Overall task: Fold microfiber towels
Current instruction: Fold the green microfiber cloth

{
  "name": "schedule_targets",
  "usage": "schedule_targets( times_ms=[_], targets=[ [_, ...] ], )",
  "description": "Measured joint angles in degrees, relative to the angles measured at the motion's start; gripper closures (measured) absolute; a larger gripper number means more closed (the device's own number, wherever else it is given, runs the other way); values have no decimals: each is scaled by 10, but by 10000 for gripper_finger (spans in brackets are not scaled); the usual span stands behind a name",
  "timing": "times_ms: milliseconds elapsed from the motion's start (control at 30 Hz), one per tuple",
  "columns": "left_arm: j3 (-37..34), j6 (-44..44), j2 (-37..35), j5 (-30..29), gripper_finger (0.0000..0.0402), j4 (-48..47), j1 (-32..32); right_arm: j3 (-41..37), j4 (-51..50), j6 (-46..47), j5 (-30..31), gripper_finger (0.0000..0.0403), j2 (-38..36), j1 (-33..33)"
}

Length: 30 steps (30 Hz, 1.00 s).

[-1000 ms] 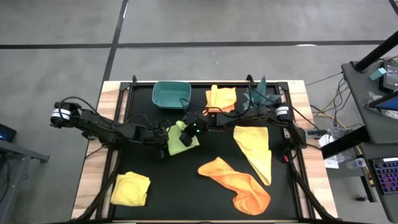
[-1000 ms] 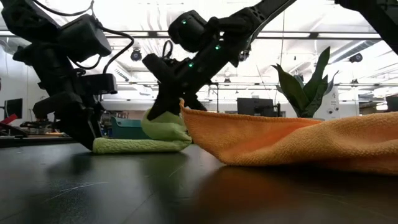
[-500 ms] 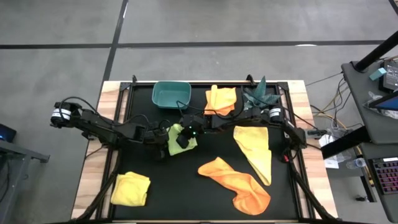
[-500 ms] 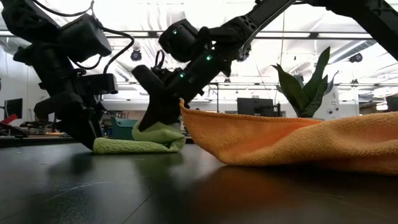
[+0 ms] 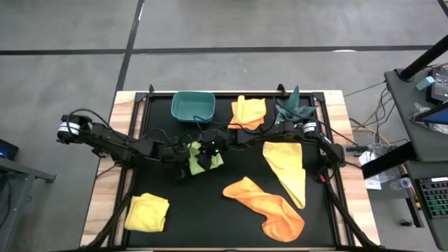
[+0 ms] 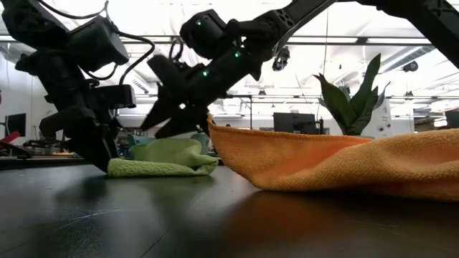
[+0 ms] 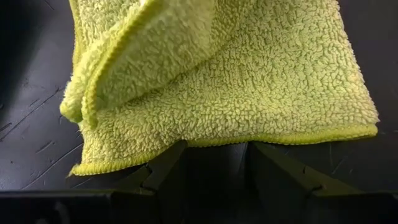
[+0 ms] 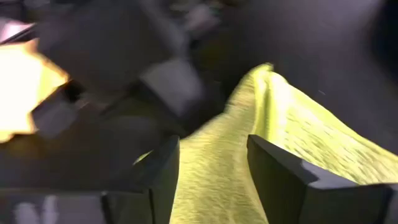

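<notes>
Low view: nearest, an orange towel (image 6: 337,161) lies rumpled on the black table (image 6: 143,222). Just behind it the lime green towel (image 6: 168,158) lies folded over, with the left gripper (image 6: 100,161) pressed down at its far-left edge, fingers (image 7: 161,174) apart astride the hem. The right gripper (image 6: 168,107) hangs just above that towel, jaws spread and empty. Beyond the green towel sit the teal bin (image 5: 192,106), another orange towel (image 5: 250,110) and a potted plant (image 6: 355,100).
</notes>
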Motion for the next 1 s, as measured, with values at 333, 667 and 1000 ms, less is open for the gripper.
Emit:
schedule_targets(
  times_ms=[333, 667, 1000],
  targets=[
    [0, -1, 0, 0, 238, 0, 0, 1, -132, -105, 15, 209, -65, -1],
    [0, -2, 0, 0, 238, 0, 0, -55, -185, -146, 61, 208, -89, -7],
    [0, -2, 0, 0, 238, 0, 0, -144, -27, -113, 62, 218, -89, -27]
  ],
)
